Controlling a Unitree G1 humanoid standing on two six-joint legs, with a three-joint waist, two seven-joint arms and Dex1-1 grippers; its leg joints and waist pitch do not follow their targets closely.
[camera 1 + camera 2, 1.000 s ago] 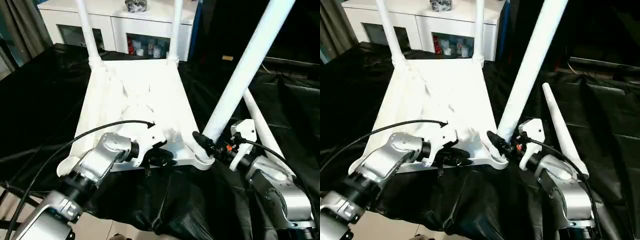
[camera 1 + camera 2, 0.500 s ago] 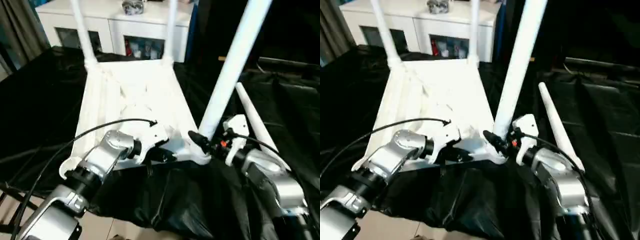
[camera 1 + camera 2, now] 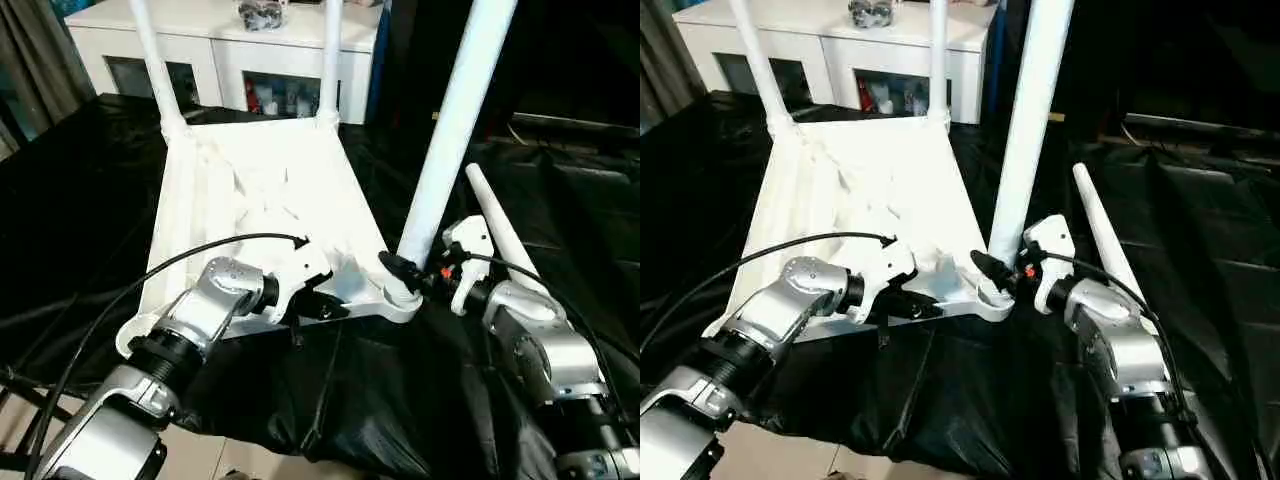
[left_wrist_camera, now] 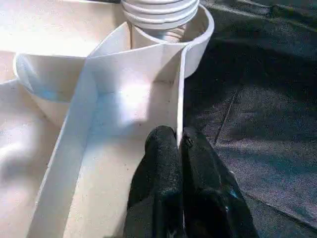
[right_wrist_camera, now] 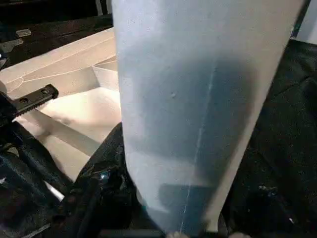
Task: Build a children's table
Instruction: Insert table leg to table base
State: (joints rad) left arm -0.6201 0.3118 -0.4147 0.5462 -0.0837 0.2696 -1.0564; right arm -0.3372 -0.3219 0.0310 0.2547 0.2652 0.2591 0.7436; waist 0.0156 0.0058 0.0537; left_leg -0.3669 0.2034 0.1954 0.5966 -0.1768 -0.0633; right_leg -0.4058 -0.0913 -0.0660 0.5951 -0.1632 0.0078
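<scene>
The white tabletop lies underside up on black cloth. Two white legs stand in its far corner sockets. A third leg rises from the near right socket, its threaded end sitting in that socket. My right gripper is shut on this leg just above its base, one finger lying against the tube. My left gripper is shut on the thin rim wall of the tabletop's near edge, as the left wrist view shows. A fourth leg lies on the cloth beside my right forearm.
A white cabinet with glass doors stands behind the tabletop. The black cloth spreads to both sides and hangs over the front edge, with light floor below. The near left corner socket holds no leg.
The left gripper has closed on the tabletop's near rim. The leg in the right gripper now stands more upright. The camera has shifted a little.
</scene>
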